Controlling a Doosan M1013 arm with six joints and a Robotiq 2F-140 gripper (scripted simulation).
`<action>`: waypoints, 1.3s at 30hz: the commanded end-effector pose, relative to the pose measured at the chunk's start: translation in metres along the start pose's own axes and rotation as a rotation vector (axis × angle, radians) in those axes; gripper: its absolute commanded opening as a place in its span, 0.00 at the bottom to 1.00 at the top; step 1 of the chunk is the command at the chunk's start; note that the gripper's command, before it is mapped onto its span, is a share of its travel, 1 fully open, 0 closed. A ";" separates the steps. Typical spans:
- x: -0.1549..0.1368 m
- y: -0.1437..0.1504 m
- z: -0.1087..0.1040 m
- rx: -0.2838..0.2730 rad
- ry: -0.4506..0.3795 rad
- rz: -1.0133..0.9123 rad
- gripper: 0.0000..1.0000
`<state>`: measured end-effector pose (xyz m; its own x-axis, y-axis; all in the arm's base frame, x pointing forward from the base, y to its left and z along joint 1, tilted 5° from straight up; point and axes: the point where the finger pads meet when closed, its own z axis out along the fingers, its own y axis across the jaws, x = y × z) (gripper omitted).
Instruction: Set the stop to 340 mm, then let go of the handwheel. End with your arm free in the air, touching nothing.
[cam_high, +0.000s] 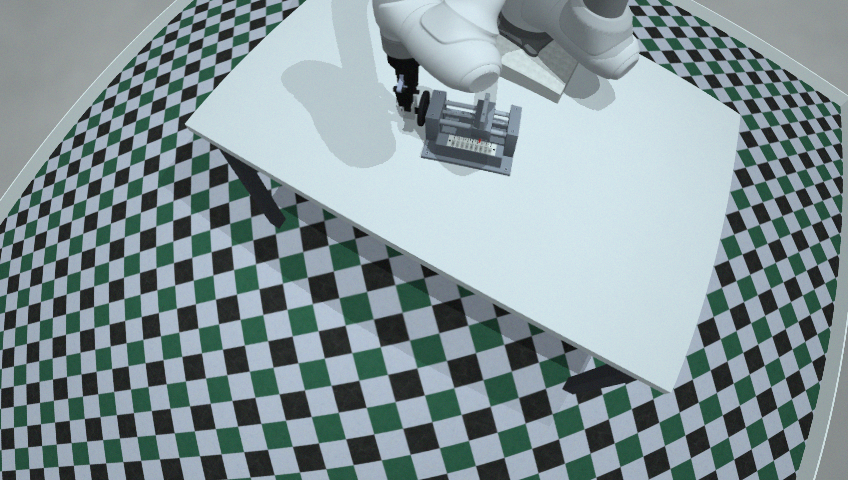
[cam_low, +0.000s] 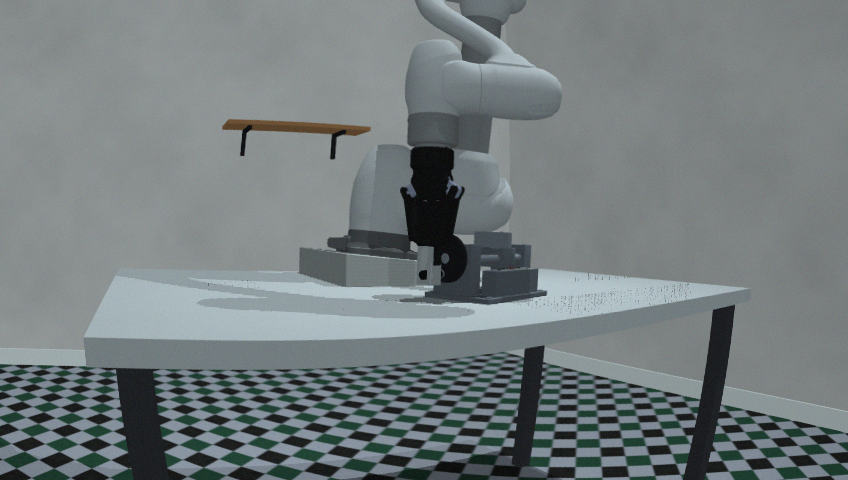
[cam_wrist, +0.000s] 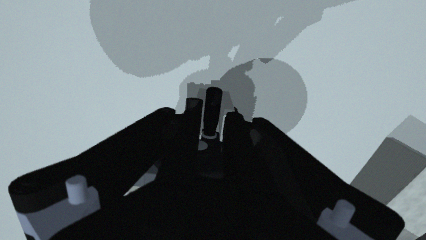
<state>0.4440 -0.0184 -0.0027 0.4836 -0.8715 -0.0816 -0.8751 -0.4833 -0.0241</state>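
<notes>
A grey stop fixture (cam_high: 434, 152) (cam_low: 505, 299) stands on the table. Its sliding stop block (cam_high: 484, 115) (cam_low: 492, 240) sits on the rods, right of their middle in the top view. A red pointer (cam_high: 479, 140) is about two thirds along the white scale (cam_high: 458, 145); its numbers are too small to read. The black handwheel (cam_high: 423, 108) (cam_low: 457, 258) is on the fixture's left end. My gripper (cam_high: 407, 107) (cam_low: 429, 274) (cam_wrist: 212, 102) points down beside the wheel, shut on its black crank handle (cam_wrist: 214, 102). The handle is on the wheel's left side in the exterior view.
The robot's base stands on a pale block (cam_high: 538, 74) (cam_low: 324, 264) behind the fixture. The white table (cam_high: 535, 249) (cam_low: 267, 350) has its long edge at the lower left in the top view. A wooden shelf (cam_low: 297, 126) is on the wall.
</notes>
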 end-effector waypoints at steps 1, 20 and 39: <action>0.000 -0.006 0.001 0.001 0.000 0.001 0.04; 0.000 -0.038 -0.021 0.001 0.000 0.001 0.04; 0.000 -0.033 -0.046 0.001 0.000 0.001 0.04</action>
<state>0.4747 -0.0057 0.0427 0.4829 -0.8719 -0.0816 -0.8755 -0.4825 -0.0256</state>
